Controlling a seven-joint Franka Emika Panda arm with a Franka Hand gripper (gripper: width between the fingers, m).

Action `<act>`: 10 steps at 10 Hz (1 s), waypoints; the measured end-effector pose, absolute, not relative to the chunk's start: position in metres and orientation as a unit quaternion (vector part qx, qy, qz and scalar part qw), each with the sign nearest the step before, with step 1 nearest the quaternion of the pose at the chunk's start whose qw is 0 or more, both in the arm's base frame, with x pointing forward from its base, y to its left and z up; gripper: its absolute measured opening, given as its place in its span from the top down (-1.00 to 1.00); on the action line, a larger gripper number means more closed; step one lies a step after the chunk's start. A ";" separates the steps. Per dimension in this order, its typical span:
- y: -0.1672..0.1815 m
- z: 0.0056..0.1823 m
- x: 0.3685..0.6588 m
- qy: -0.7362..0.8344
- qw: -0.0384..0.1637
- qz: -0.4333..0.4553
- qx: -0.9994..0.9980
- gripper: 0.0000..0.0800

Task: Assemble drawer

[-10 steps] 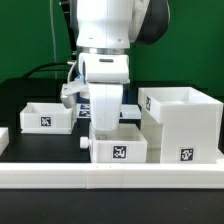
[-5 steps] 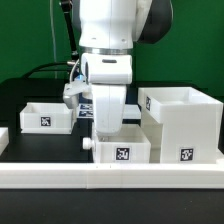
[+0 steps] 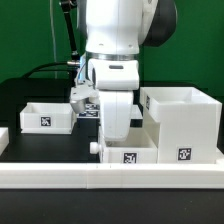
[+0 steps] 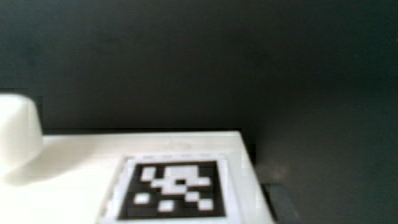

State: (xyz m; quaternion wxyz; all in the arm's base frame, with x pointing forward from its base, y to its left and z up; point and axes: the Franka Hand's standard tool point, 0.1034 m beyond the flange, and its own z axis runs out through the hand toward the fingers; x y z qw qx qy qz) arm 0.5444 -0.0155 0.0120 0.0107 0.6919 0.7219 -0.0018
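Your items, from the exterior view's left to its right:

1. left tray (image 3: pixel 45 117) of the drawer: open-topped, tag on its front wall. It sits toward the left edge of the black surface (image 3: pixel 15 100), well apart from the other parts.
2. middle tray (image 3: pixel 130 150): at the front edge, against the long white rail (image 3: pixel 50 177). It has a knob (image 3: pixel 93 148) on its left wall and a tag facing you. The arm (image 3: pixel 115 50) reaches down at this tray and the gripper is hidden there, so you cannot tell whether it is apart or together.
3. case (image 3: pixel 185 125): cube-shaped, opening upward, toward the front right corner, just beside the middle tray.

Wrist view: blurred printed tag (image 4: pixel 178 188) on a white face, dark surface beyond
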 end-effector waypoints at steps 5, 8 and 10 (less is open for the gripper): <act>-0.015 0.012 0.544 0.722 0.010 -0.002 0.692 0.89; -0.011 0.012 0.545 0.725 0.010 -0.001 0.689 0.89; -0.012 0.012 0.546 0.721 0.013 0.003 0.693 0.89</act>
